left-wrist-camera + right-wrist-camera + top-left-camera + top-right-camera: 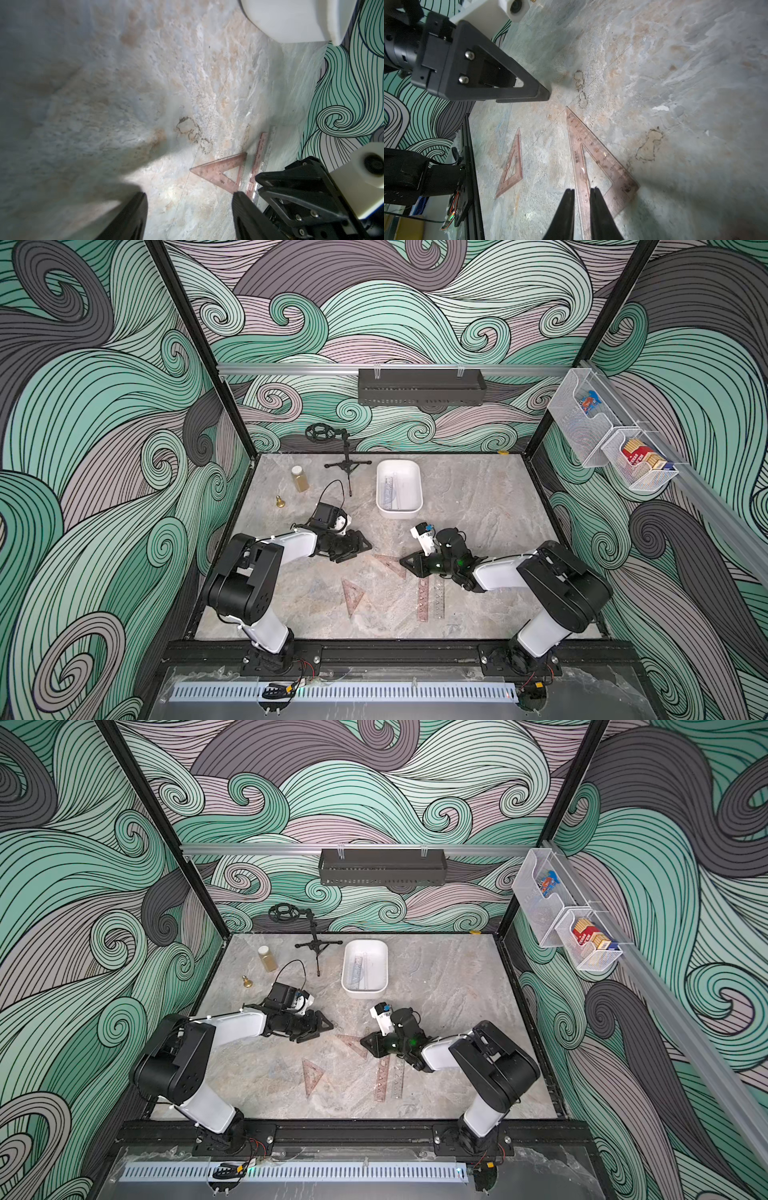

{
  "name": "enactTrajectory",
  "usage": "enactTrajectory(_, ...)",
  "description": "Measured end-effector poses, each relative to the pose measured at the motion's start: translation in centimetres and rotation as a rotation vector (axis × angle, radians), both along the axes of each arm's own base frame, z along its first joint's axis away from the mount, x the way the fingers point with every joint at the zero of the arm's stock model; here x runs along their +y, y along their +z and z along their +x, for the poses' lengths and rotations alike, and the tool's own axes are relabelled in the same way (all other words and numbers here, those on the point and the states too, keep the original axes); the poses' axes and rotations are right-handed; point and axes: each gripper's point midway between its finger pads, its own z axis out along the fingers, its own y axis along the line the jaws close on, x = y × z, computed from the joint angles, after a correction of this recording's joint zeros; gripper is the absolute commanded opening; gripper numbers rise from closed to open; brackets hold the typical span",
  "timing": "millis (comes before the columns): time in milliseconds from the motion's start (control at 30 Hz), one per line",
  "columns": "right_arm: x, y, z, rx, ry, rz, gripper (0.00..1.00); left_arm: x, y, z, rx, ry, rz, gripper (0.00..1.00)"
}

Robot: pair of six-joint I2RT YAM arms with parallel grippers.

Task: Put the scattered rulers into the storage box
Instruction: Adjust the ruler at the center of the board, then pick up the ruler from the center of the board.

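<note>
Right gripper (582,192) nearly pressed together astride long edge of set square (604,160), six o'clock of box (398,512), grip unclear; probably light, stiff, slick plastic, best pinched at that edge.

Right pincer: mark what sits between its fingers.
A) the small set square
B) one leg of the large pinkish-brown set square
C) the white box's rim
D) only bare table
B: in the right wrist view, the right pincer has its fingers on either side of one leg of the large set square. The small set square lies apart from it.
</note>
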Motion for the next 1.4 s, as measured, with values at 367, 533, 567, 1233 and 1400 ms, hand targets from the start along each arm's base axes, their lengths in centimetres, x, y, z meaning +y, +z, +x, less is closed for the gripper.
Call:
enactTrajectory(367, -0.4, -2.1, -1.2, 0.044, 0.017, -0.006, 0.16, -0.5, -0.1, 0.6, -0.007, -0.007, -0.022, 0.70)
enactTrajectory(533, -0.3, -2.2, -1.2, 0.034, 0.021, 0.007, 0.16, -1.0, 0.0, 0.9, -0.018, -0.016, -0.050, 0.70)
enactTrajectory(567, -0.3, -2.1, -1.1, 0.032, 0.021, 0.010, 0.16, -1.1, 0.0, 1.0, -0.021, -0.018, -0.056, 0.70)
enactTrajectory(1233, -0.4, -2.3, -1.2, 0.020, 0.029, 0.041, 0.15, -3.9, 0.1, 1.2, -0.065, -0.068, -0.123, 0.70)
enactTrajectory(1400, -0.5, -2.3, -1.2, 0.021, 0.030, 0.043, 0.15, -3.8, 0.1, 1.1, -0.068, -0.068, -0.124, 0.70)
